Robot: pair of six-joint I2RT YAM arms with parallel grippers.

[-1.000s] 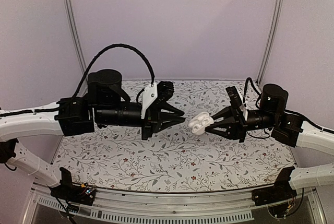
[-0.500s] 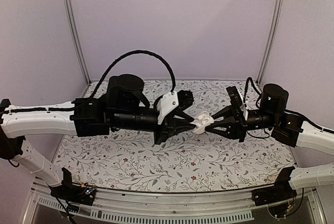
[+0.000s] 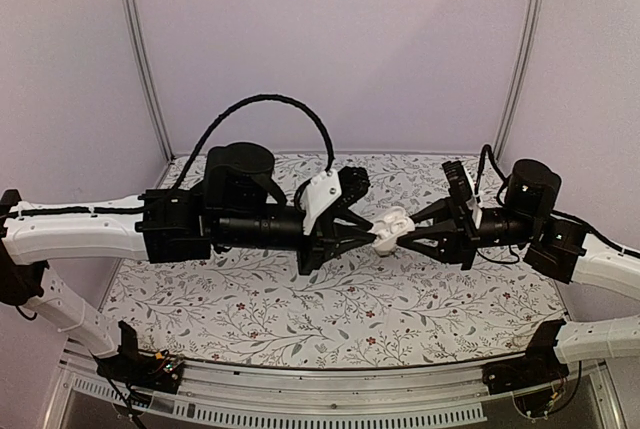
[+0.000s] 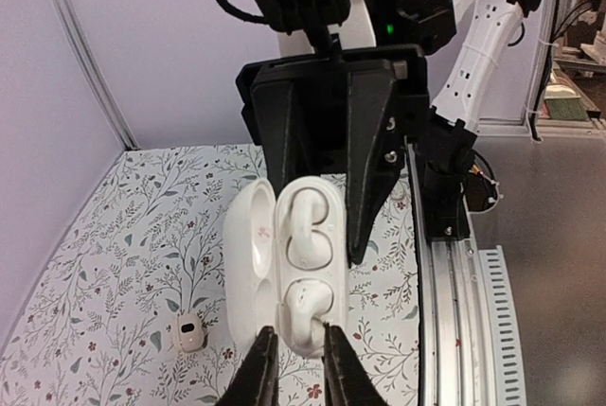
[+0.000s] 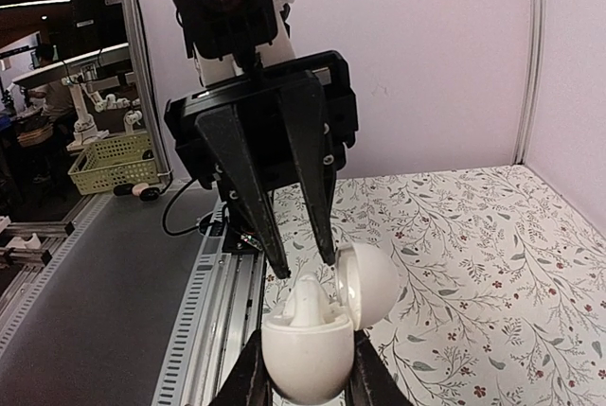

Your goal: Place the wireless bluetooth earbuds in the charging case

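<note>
Since the frame half a second before, the right gripper (image 3: 408,233) and the charging case (image 3: 392,228) it held had shifted slightly right and up in the top view. The left gripper (image 3: 372,234) had barely changed place. A second before, that gripper had stood just short of the case. Now the two grippers met tip to tip at the frame's centre, above the flowered table (image 3: 330,299), with the case between them.

From the left wrist, the case stood open at centre frame, its lid (image 4: 248,250) swung to the left. The right gripper's black fingers clamped its body from above. An upper earbud (image 4: 308,226) sat in the far socket. The lower earbud (image 4: 301,311) lay in the near socket, with the left fingers pinched in on either side of it at the bottom edge. A small pale object (image 4: 189,335) lay on the table at lower left.

From the right wrist, the case sat clenched at bottom centre, lid tipped right, an earbud poking up just below the left fingertips.
</note>
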